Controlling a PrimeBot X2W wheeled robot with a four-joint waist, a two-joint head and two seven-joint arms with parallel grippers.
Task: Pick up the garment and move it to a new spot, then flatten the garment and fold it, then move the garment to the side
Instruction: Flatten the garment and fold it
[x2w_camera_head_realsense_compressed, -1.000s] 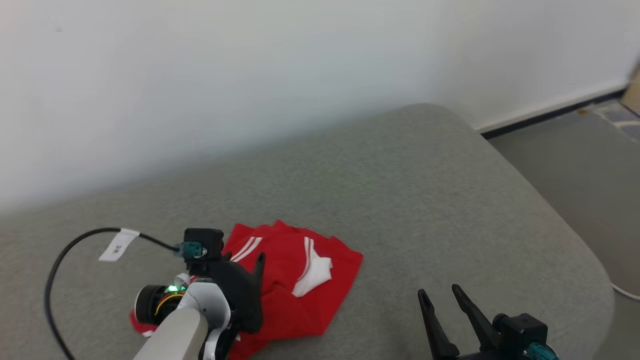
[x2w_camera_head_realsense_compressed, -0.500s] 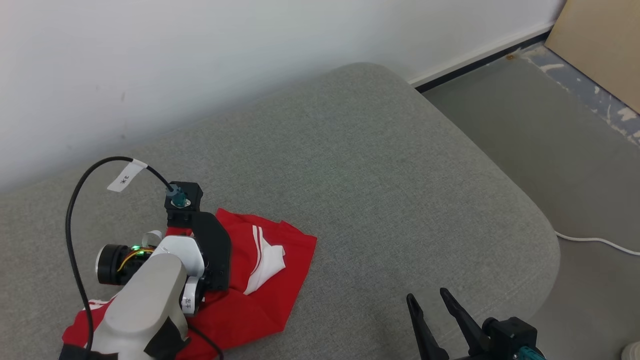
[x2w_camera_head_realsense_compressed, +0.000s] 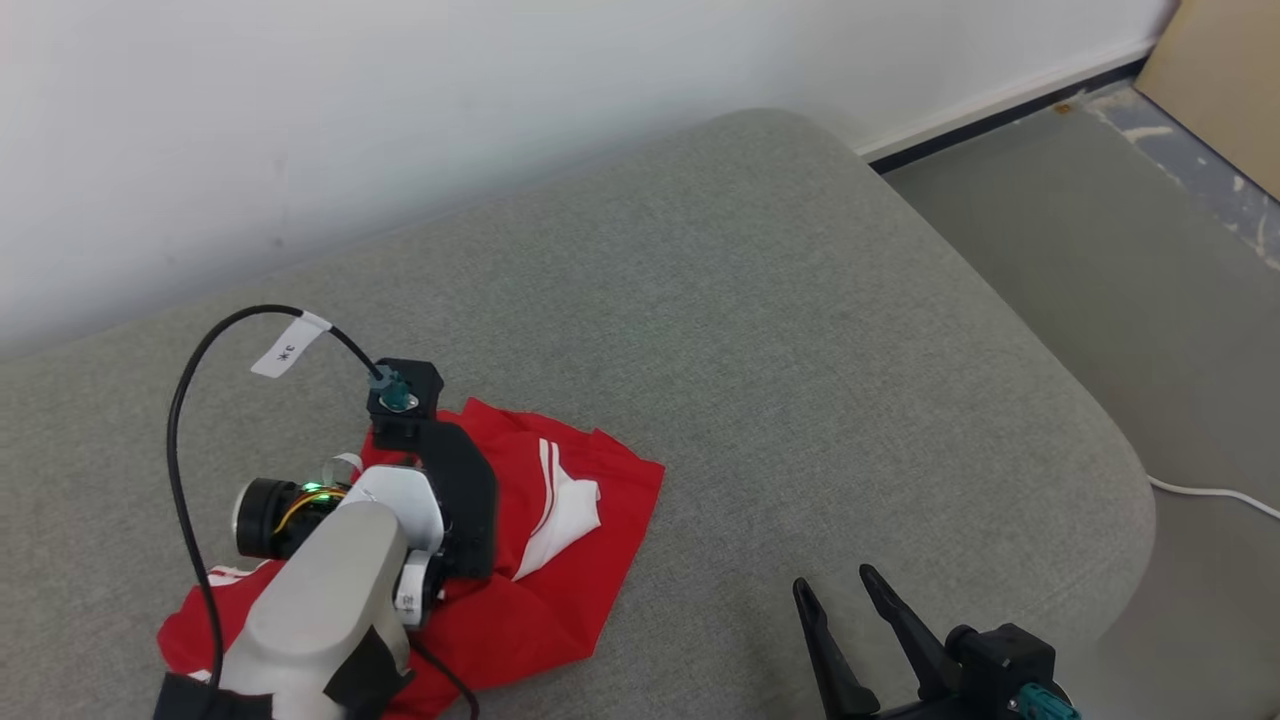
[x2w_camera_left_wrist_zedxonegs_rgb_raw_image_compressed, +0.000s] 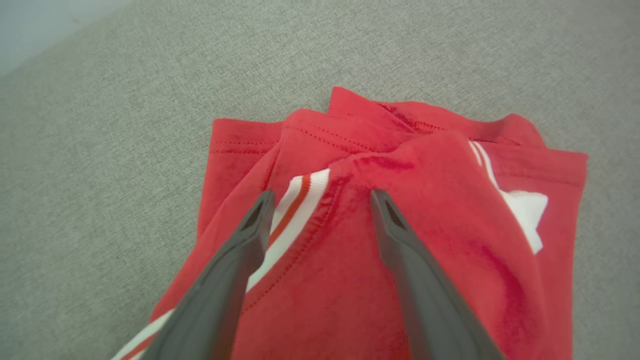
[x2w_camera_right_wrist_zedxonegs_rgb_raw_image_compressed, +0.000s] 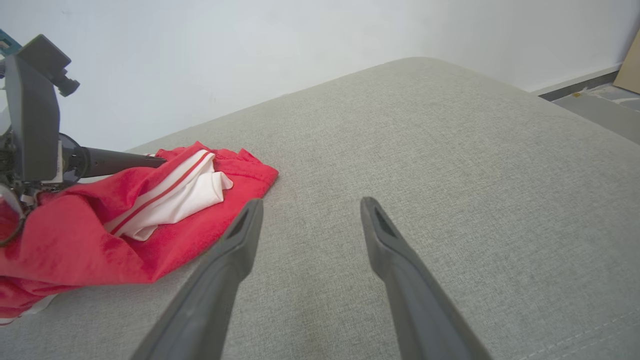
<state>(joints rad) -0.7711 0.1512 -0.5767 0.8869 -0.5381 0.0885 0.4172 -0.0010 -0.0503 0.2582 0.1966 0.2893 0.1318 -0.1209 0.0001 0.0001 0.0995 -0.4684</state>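
now, at the far left, a black cable (x2w_camera_head_realsense_compressed: 180, 430) is arching over the grey cushion (x2w_camera_head_realsense_compressed: 800, 350). just right of it, the left hand (x2w_camera_left_wrist_zedxonegs_rgb_raw_image_compressed: 321, 195) is pointing down over the crumpled red garment (x2w_camera_head_realsense_compressed: 590, 560), fingers spread wide, grasping nothing. the garment, red with white stripes, is lying on the cushion's left part. further right, the right hand (x2w_camera_head_realsense_compressed: 834, 580) is hanging released above bare cushion, apart from the cloth.

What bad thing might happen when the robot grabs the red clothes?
The left gripper stands open over bunched folds of the red garment, so it may pinch several layers and lift a clump that is hard to flatten. The black cable loops close to the cloth and might snag it.
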